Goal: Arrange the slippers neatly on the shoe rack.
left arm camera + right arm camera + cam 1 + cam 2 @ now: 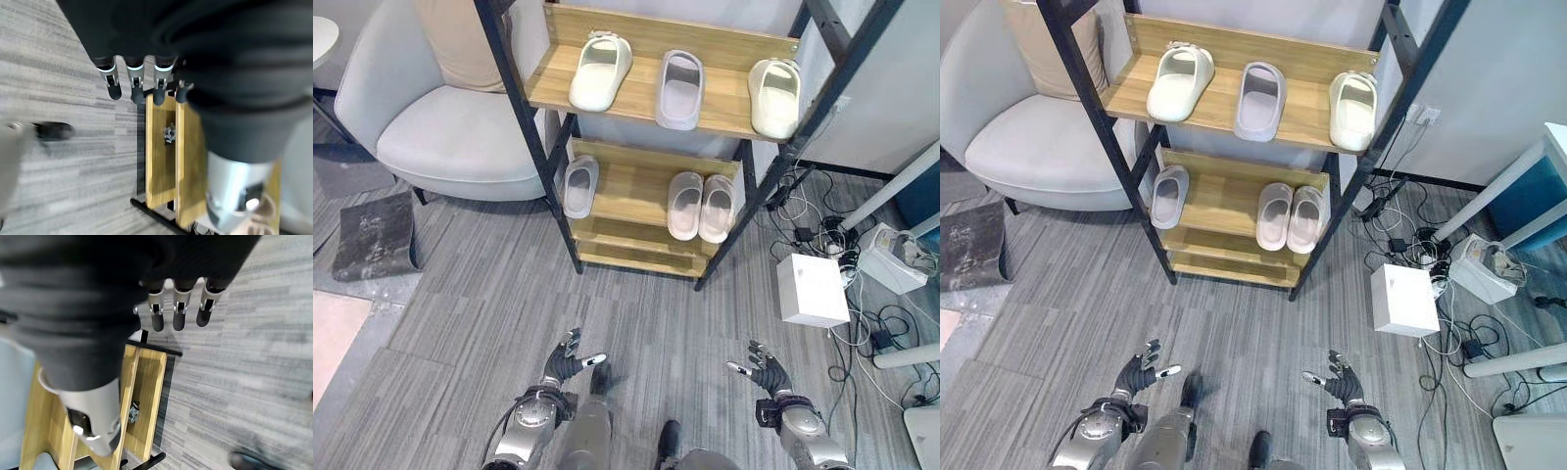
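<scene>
Pale grey armchair point(440, 127) at far left, on grey plank floor point(489, 294), with a dark mat point(374, 235) lying in front of it.

Shoe rack point(530, 166) of black frame and wooden shelves next along, standing just beside the armchair. On the upper shelf point(720, 113): cream slipper point(601, 70) at the left end, angled; grey slipper point(680, 89) in the middle, well apart from it; second cream slipper point(774, 95) at the right end, by the frame post. On the middle shelf point(626, 186): single pale slipper point(579, 186) at the left edge, partly overhanging beside the post; pair of pale slippers point(701, 206) at the right, side by side and touching. Lowest shelf point(626, 250) bare wood.

Low in front of the rack, well apart from it: left hand point(570, 360) with fingers spread and relaxed, holding nothing; right hand point(766, 372) likewise spread wide, nothing in its grasp. From each wrist camera, straight dark-tipped fingers point(133, 83) pointing toward the rack's wooden bottom boards.

Right of the rack: white box point(813, 290) on the floor, then a tangle of cables point(862, 323) and a white power adapter point(891, 257).
</scene>
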